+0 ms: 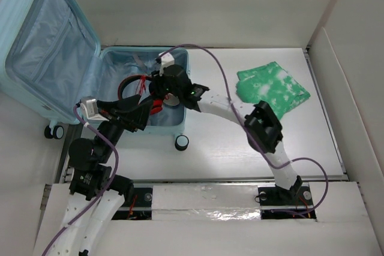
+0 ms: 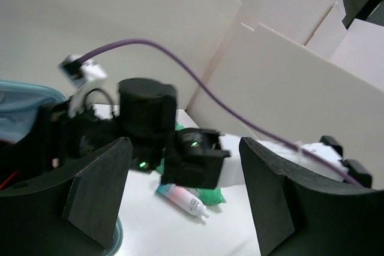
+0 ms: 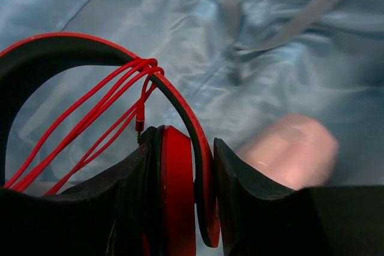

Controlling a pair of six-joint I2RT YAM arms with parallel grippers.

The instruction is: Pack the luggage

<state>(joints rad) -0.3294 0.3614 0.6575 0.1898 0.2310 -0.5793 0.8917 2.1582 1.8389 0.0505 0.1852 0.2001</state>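
Right up close, the right pincer (image 3: pixel 180 166) has its two black fingers squeezed on the red and black headphones (image 3: pixel 60 49), one finger on each side of the red part. A thin red cable (image 3: pixel 120 85) is looped in a bunch and hangs from the band. Under it is the shiny light blue lining of the luggage (image 1: pixel 120 58), so the headphones are inside the bottom half. A pink blurry thing (image 3: pixel 288 148) sits on the lining just beside the right finger; I cannot tell what it is. The luggage is a pale blue suitcase at the far left of the white bench (image 1: pixel 252 148). It lies open, and its lid (image 1: pixel 51 40) leans back to the left. One black and white wheel (image 1: pixel 181 142) sticks out at its near corner. The left pincer (image 2: pixel 183 190) is by the near edge of the suitcase with its fingers spread wide and nothing between them. A green and white cloth (image 1: pixel 273 88) lies on the bench, well apart to the right of the suitcase. In the left wrist view, a small pink and white tube (image 2: pixel 183 199) lies on the bench and touches something green.
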